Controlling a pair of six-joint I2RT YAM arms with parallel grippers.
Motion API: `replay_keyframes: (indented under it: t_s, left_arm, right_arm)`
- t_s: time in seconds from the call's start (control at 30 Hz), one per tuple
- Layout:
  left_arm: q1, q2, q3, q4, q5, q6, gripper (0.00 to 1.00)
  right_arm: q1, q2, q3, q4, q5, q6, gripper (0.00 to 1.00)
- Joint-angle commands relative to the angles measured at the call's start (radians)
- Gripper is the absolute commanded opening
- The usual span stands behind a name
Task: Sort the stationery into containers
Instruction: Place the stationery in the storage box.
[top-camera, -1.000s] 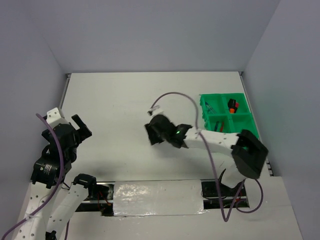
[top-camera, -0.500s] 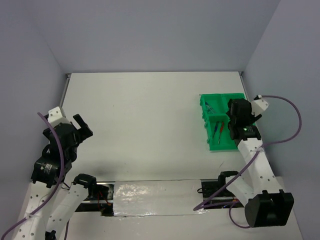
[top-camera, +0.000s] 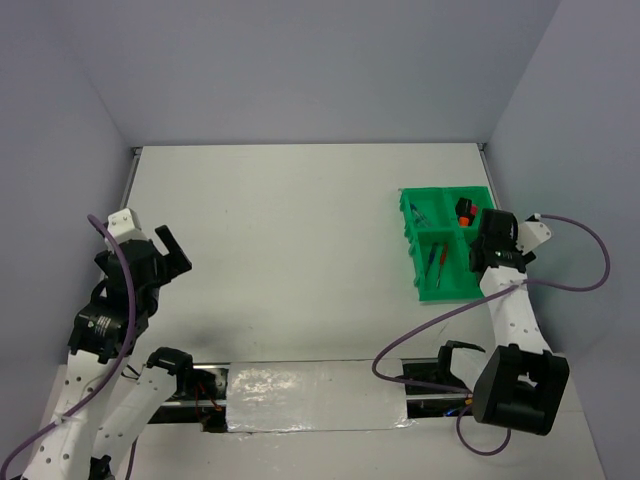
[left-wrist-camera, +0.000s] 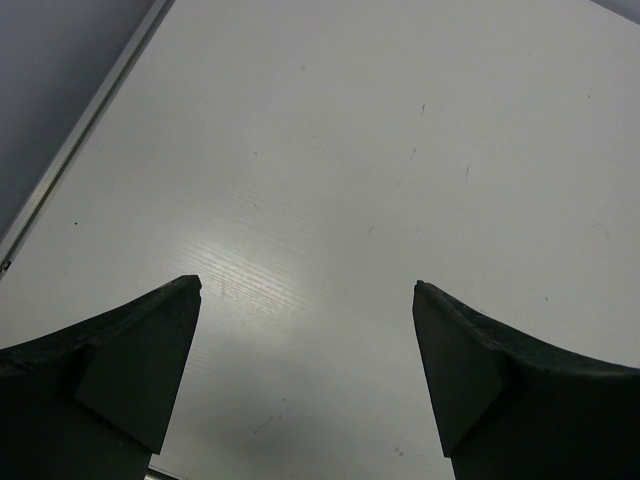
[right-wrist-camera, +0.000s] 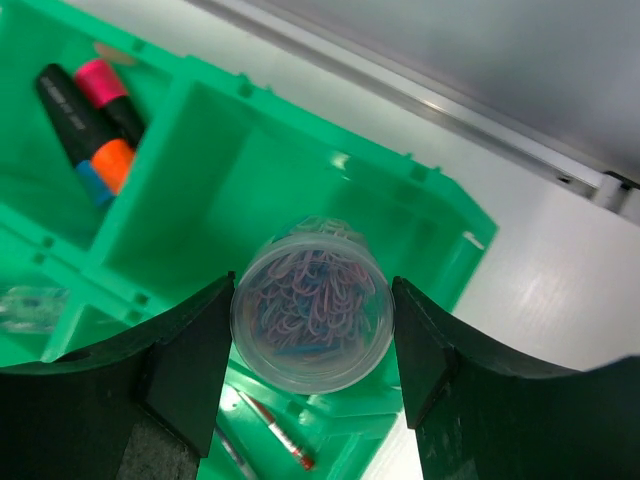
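At the near edge of the table (top-camera: 300, 220), well to the left of the green tray (top-camera: 411, 245), the left arm is folded up over its base with the wrist tipped forward. The left gripper (top-camera: 172, 252) hangs above bare tabletop, its two fingers (left-wrist-camera: 130, 370) spread wide with nothing between them.

The right arm rises from its base just nearer than the tray, and its slim white forearm reaches forward to the tray's right edge. There the wrist bends so that the right gripper (top-camera: 490, 243) points down over the tray's near right compartment. Its fingers (right-wrist-camera: 190, 365) are clamped on either side of a round clear jar (right-wrist-camera: 312, 318) filled with coloured paper clips. Whether the jar touches the tray floor cannot be told.

In the tray's near left compartment lie thin pens (top-camera: 435, 262). Farther back, the far right compartment holds black highlighters (right-wrist-camera: 95, 130) with pink, orange and blue caps. The far left one holds a small clear bottle (right-wrist-camera: 25, 305).
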Motion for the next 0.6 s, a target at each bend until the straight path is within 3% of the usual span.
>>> replay_keyframes:
  t_s: [0.0, 0.17, 0.2, 0.23, 0.27, 0.3, 0.33, 0.43, 0.47, 0.57]
  left_arm:
    - [-0.005, -0.009, 0.001, 0.043, 0.010, 0.028, 0.99]
    - [-0.005, -0.003, 0.001, 0.046, 0.019, 0.032, 0.99]
    - [-0.005, -0.001, 0.001, 0.046, 0.024, 0.034, 0.99]
    - [-0.005, -0.001, 0.001, 0.047, 0.028, 0.038, 0.99]
    - [-0.005, 0.000, 0.001, 0.049, 0.030, 0.038, 0.99]
    - [-0.005, 0.000, 0.001, 0.049, 0.030, 0.038, 0.99]
    - [-0.006, -0.001, 0.001, 0.049, 0.028, 0.037, 0.99]
    - [-0.005, -0.003, 0.001, 0.049, 0.028, 0.040, 0.99]
    - [-0.006, -0.003, 0.001, 0.047, 0.030, 0.041, 0.99]
    - [-0.005, 0.006, 0.002, 0.046, 0.027, 0.041, 0.99]
  right_arm:
    - [-0.005, -0.005, 0.034, 0.119, -0.038, -0.023, 0.00]
    - [-0.006, 0.063, 0.072, 0.129, -0.052, -0.028, 0.07]
    - [-0.008, 0.087, 0.083, 0.127, -0.053, -0.027, 0.19]
    - [-0.006, 0.100, 0.089, 0.126, -0.053, -0.024, 0.40]
    - [-0.006, 0.122, 0.095, 0.119, -0.053, -0.021, 0.50]
    - [-0.008, 0.132, 0.106, 0.118, -0.066, -0.021, 0.66]
    - [-0.006, 0.138, 0.112, 0.110, -0.076, -0.016, 0.74]
    - [-0.006, 0.144, 0.137, 0.103, -0.136, -0.033, 0.85]
    - [-0.006, 0.141, 0.148, 0.090, -0.136, -0.039, 0.99]
    - [-0.006, 0.123, 0.181, 0.060, -0.129, -0.056, 1.00]
